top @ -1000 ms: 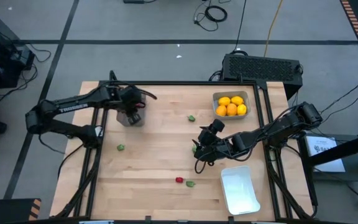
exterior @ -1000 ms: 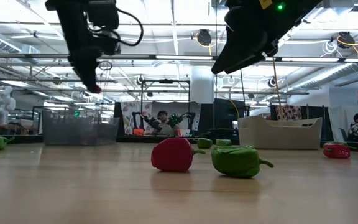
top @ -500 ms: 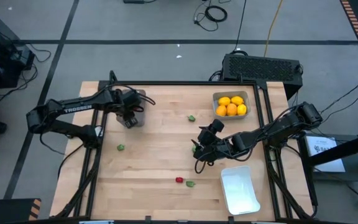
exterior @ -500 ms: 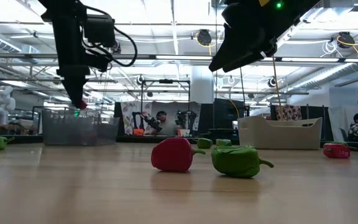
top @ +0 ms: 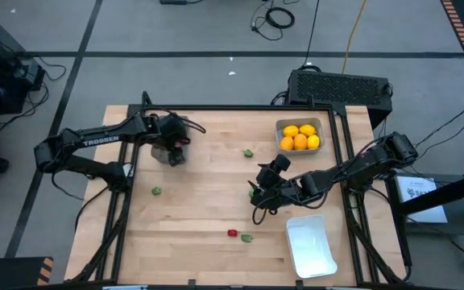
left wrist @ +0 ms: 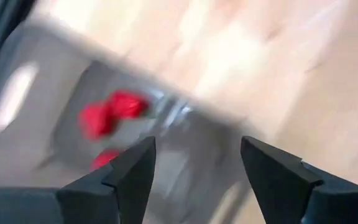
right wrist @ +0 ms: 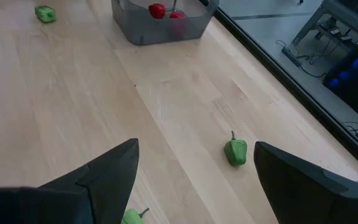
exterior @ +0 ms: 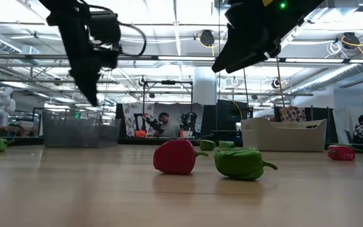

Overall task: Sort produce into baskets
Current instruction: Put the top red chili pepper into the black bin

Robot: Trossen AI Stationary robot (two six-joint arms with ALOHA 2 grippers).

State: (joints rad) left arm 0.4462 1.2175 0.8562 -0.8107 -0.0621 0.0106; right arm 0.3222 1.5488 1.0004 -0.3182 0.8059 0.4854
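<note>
My left gripper (top: pixel 173 153) (left wrist: pixel 194 168) hangs open over the light grey basket (top: pixel 166 151) at the table's far left. Red pieces (left wrist: pixel 110 112) lie inside that basket. My right gripper (top: pixel 256 193) (right wrist: pixel 194 180) stands open above mid-table with nothing between its fingers; one green piece (right wrist: pixel 131 216) lies just below it and another (right wrist: pixel 235 151) beyond it. The brown-grey basket (top: pixel 299 123) at the far right holds orange and yellow citrus (top: pixel 300 136). A red pepper (exterior: pixel 176 156) and a green pepper (exterior: pixel 241 162) lie side by side near the front edge.
A white basket (top: pixel 310 246) sits at the front right. A loose green piece (top: pixel 157 191) lies on the left of the table. Another green piece (top: pixel 248 151) lies at centre far. Black frame rails run along the table's left and right sides.
My left gripper, shut on a red piece, dipped toward the light grey basket, opened and let the piece go, then rose a little. The red piece no longer shows at its fingertips. My right arm has kept still.
</note>
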